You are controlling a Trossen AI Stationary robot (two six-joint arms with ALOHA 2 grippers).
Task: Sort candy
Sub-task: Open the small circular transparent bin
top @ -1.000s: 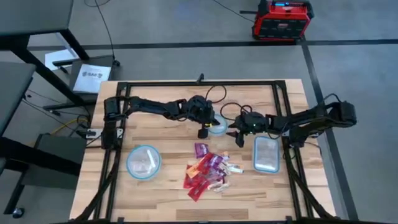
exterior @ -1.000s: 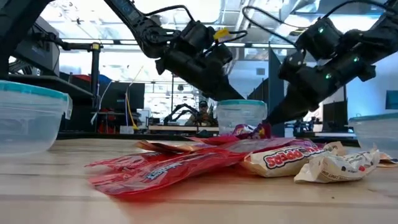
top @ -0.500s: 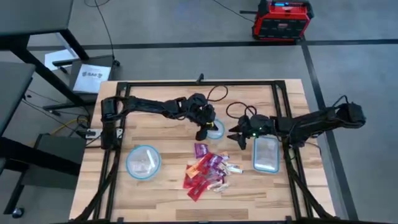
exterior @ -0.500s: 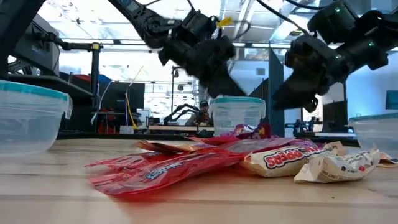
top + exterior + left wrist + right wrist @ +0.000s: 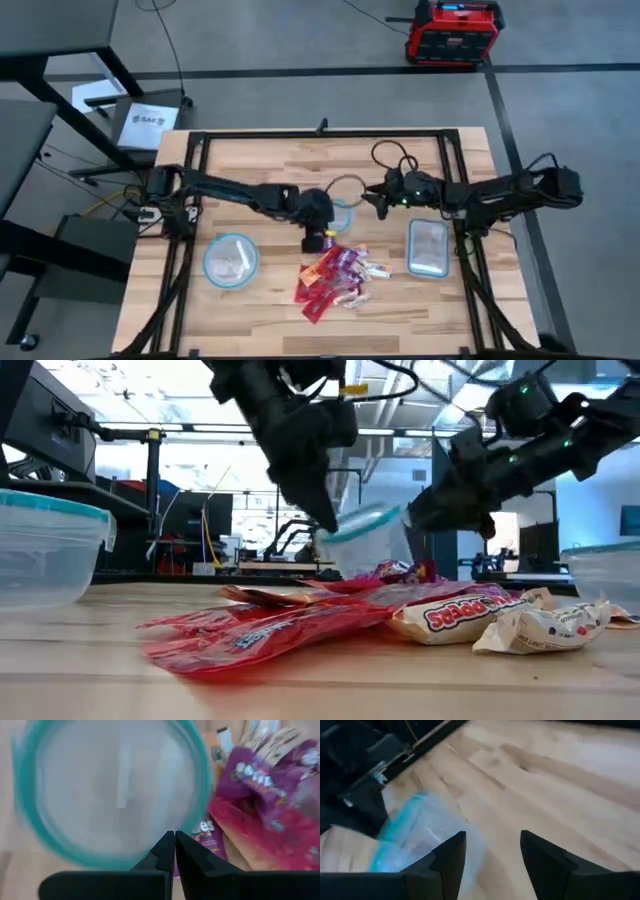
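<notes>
Left gripper (image 5: 318, 238) is at the small tilted bowl (image 5: 340, 213), fingers pressed together | right gripper (image 5: 372, 201) spread beside bowl | candy lies just past left gripper, which is nearer

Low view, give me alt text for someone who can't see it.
A heap of wrapped candy lies on the wooden table. Behind it the left gripper, fingers shut, is at a small tilted clear bowl, with the right gripper open beside it. Clear containers sit at both edges.
</notes>
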